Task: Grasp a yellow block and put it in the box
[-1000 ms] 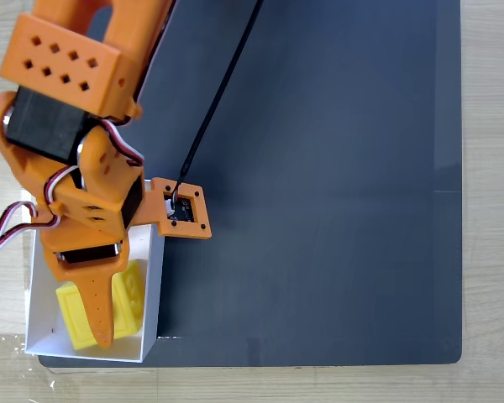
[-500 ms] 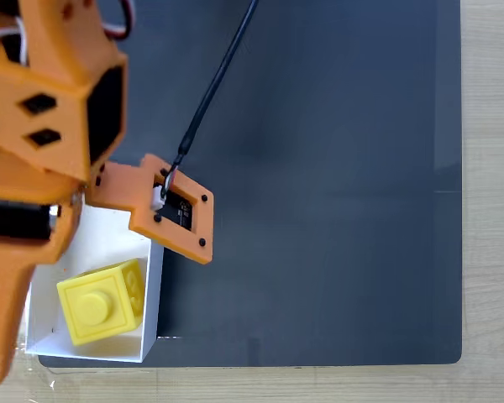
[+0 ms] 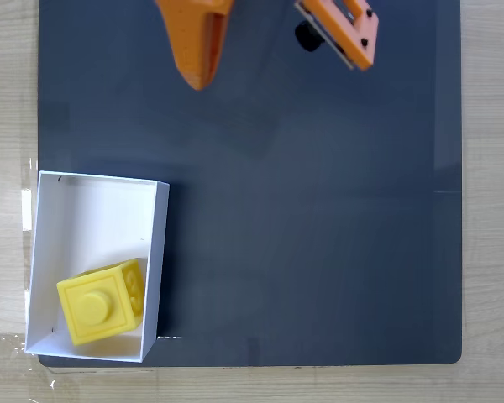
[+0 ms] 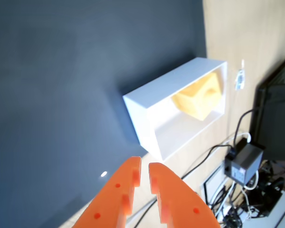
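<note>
Block in the box, tool well clear of it.
I saw the bright yellow studded plastic cube (image 3: 101,302) resting inside the white shallow thin-walled box (image 3: 97,193), while my orange two-finger tool (image 4: 143,172), fingers nearly together and empty, hung well apart above the dark mat.

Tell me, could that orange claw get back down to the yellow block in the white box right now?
Probably yes: the box is open on top, nothing covers the yellow block, and bare mat lies between it and the gripper.
</note>
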